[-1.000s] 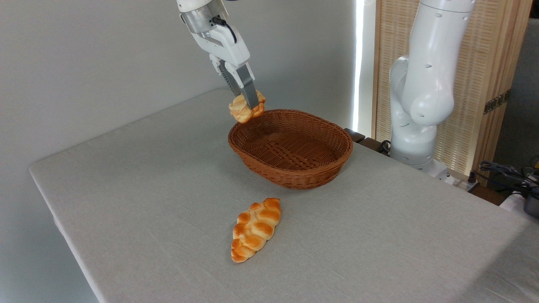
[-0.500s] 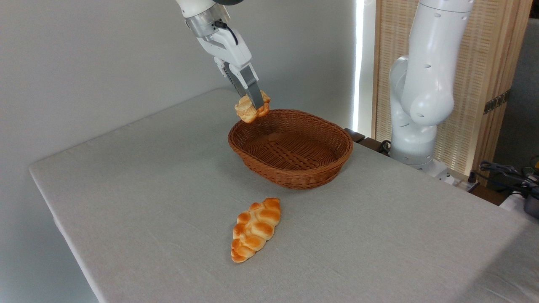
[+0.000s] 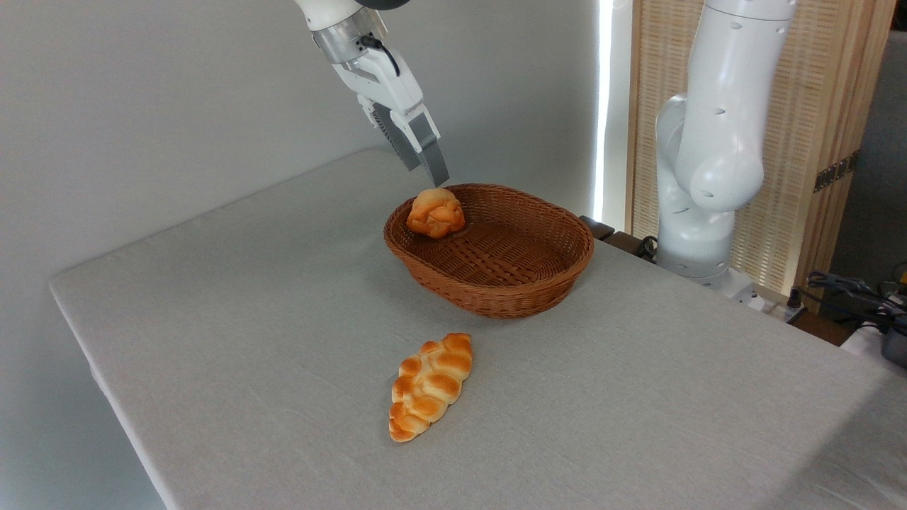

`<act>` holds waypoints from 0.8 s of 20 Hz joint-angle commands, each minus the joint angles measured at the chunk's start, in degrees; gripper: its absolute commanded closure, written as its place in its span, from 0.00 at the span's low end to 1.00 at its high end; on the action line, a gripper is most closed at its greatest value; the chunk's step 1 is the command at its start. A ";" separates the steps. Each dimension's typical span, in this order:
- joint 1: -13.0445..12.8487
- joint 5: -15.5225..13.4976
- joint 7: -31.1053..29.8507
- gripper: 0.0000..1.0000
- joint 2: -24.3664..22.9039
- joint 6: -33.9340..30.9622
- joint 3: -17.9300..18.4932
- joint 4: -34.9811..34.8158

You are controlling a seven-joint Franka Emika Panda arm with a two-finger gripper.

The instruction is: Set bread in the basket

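Observation:
The bread, a small round golden-orange bun, lies inside the brown wicker basket against its far-left wall, just below the rim. My gripper hangs a short way above the bun, tilted, open and holding nothing. Both grey fingers show clearly, with a gap between them.
A longer braided orange-brown loaf lies on the grey tablecloth in front of the basket. The arm's white base stands at the right behind the table, with cables further right. The table's left edge runs diagonally.
The gripper has opened and let go of the bun, which dropped from between the fingers into the basket's far-left side. The gripper itself has barely moved.

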 commanded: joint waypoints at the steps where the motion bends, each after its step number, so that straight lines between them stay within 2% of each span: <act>1: 1.02 0.45 1.69 0.00 -0.81 3.70 2.35 0.59; 3: 2.69 0.71 2.83 0.00 -0.90 7.74 4.03 0.68; 9: 14.37 1.32 9.33 0.00 -0.64 20.31 4.21 0.68; 11: 16.84 2.64 11.53 0.00 -0.11 22.35 4.29 0.68; 16: 23.51 2.73 18.29 0.00 1.47 23.85 4.73 0.68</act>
